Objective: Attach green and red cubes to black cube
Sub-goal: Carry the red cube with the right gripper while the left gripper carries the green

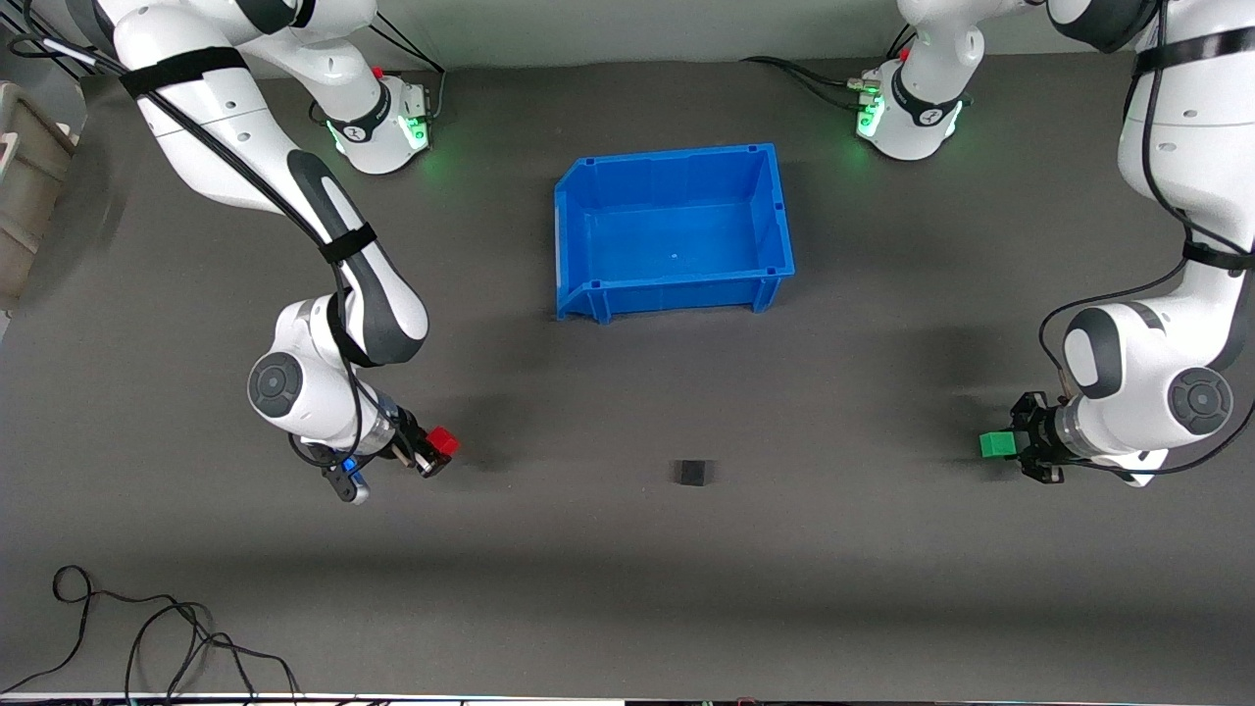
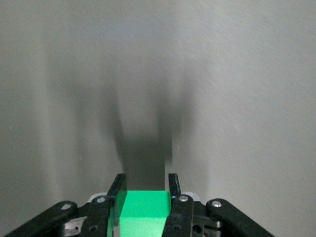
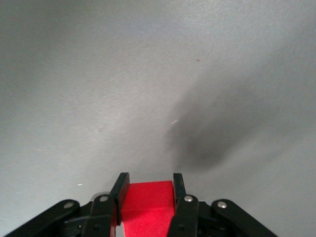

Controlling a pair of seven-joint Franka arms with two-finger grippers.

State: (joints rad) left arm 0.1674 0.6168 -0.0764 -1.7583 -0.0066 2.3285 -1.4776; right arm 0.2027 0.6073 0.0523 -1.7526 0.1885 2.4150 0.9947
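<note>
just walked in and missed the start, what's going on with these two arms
Each arm holds one small cube. The right gripper is shut on the bright red matte cube, toward the right arm's end of the grey mat. The left gripper is shut on the bright green matte cube, toward the left arm's end. Between them the small matte black cube sits alone on the mat, with nothing attached yet. The blue plastic bin stands farther from the front camera.
</note>
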